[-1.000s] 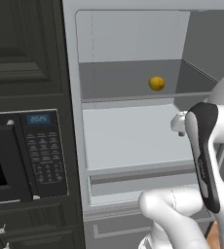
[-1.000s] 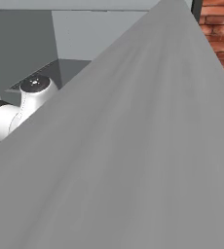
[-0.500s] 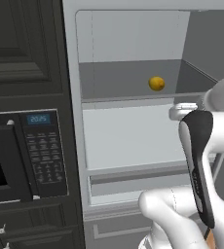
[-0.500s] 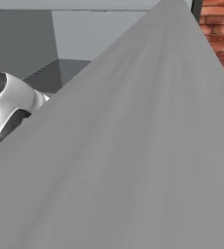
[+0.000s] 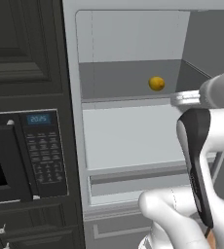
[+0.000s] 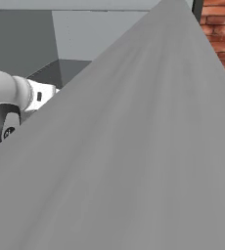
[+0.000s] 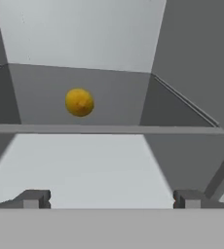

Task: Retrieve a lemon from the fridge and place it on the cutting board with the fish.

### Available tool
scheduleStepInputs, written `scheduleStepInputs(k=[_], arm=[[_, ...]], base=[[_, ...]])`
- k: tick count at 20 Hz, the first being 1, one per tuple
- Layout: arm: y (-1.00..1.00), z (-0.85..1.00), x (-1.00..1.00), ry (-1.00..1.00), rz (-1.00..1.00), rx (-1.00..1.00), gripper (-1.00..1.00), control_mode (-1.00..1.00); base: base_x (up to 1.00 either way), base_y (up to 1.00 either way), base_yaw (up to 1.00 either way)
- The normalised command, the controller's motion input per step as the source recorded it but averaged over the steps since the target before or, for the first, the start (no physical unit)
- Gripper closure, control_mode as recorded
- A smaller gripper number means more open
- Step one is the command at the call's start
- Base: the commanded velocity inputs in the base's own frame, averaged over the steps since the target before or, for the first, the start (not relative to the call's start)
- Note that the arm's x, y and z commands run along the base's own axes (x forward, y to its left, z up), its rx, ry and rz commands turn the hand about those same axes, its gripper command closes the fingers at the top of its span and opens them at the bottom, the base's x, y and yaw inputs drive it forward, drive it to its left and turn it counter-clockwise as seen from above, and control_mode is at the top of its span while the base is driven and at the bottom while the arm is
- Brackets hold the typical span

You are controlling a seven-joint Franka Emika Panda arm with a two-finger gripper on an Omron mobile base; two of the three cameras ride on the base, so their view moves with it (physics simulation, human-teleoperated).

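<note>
Yellow-orange and round, the lemon point(image 5: 157, 83) sits on the upper shelf of the open fridge point(image 5: 133, 126), seen from the left base. From the hand, the lemon point(image 7: 79, 102) lies ahead, gripper point(image 7: 111, 198) jaws wide apart, holding nothing.

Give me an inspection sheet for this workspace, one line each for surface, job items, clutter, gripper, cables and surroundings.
Surface: fridge stands open; light grey shelves, bare apart from one fruit.
Job's things: lemon sits on the upper shelf toward the front, nothing touching it; in the hand view it lies above and left of centre. Cutting board and fish: nothing seen.
Clutter: nothing seen.
Grippers: gripper open, empty, well short of the lemon and aimed into the fridge.
Cables: nothing seen.
Surroundings: black microwave in dark cabinets left of the fridge; grey fridge door across the right base view; brick wall behind it.
</note>
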Motion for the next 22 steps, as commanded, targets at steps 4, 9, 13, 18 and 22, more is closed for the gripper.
scheduleStepInputs(k=[4,9,13,18,22], arm=[[0.16,0.09,-0.01,-0.01,0.0,0.1,-1.0,-1.0],[0.16,0.04,0.29,-0.01,-0.02,0.09,-1.0,-1.0],[0.0,0.0,0.03,0.0,0.0,0.0,-1.0,-1.0],[0.0,0.0,0.44,0.05,0.08,0.0,-1.0,-1.0],[0.0,0.0,0.63,0.1,0.0,0.01,-1.0,-1.0]], base=[[0.0,0.0,0.0],[0.0,0.0,0.0],[0.0,0.0,0.0],[0.0,0.0,0.0],[0.0,0.0,0.0]])
